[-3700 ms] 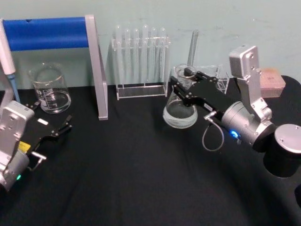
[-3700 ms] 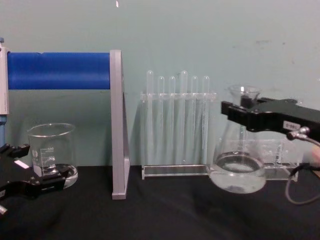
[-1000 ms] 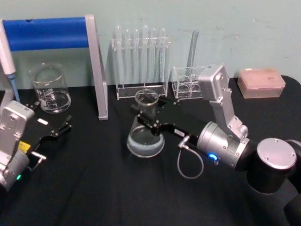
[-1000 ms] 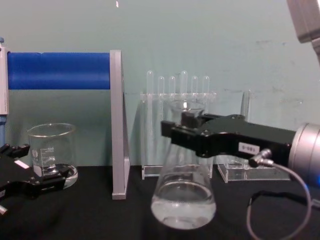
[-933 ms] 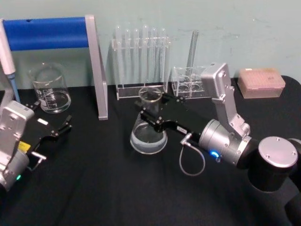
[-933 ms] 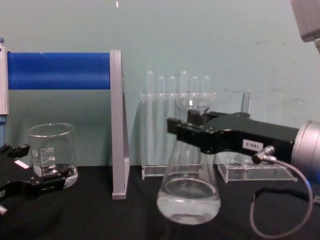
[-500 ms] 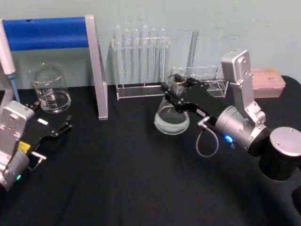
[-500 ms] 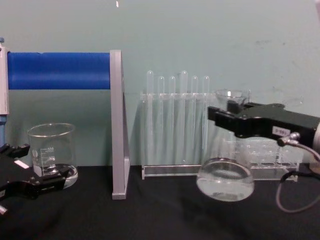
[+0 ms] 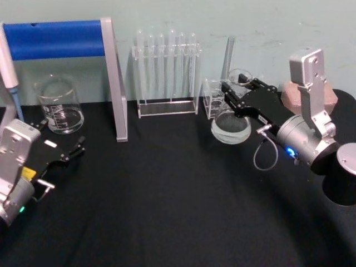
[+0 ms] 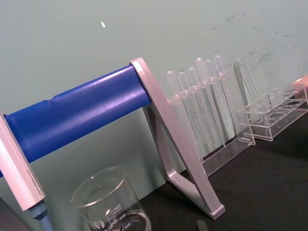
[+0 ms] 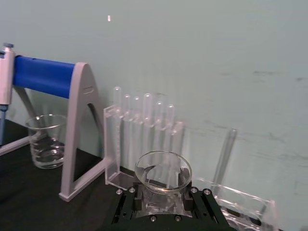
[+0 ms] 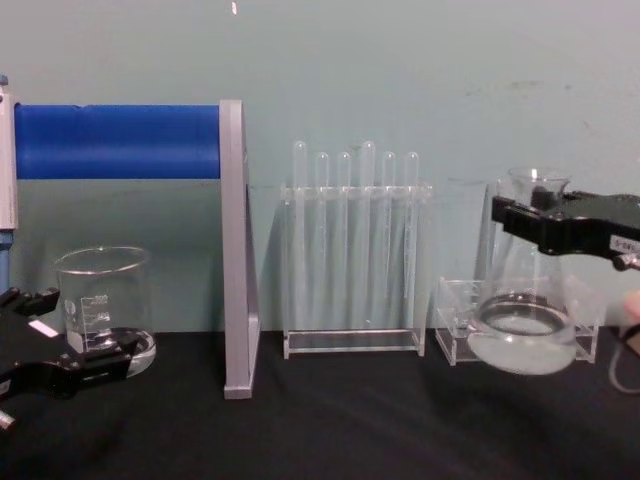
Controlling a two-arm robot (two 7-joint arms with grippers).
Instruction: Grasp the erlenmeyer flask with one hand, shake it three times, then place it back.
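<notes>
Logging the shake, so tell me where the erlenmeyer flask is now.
In the head view the erlenmeyer flask is at the back right, neck gripped by the right claw, just in front of the small clear rack.

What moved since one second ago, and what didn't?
The right gripper, still shut on the erlenmeyer flask, swung it a little further to the robot's right. The left gripper, the beaker and the test tube rack stayed where they were.

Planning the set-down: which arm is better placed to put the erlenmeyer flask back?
Right. The right gripper is shut on the neck of the erlenmeyer flask; the left gripper sits open far off beside the beaker.
</notes>
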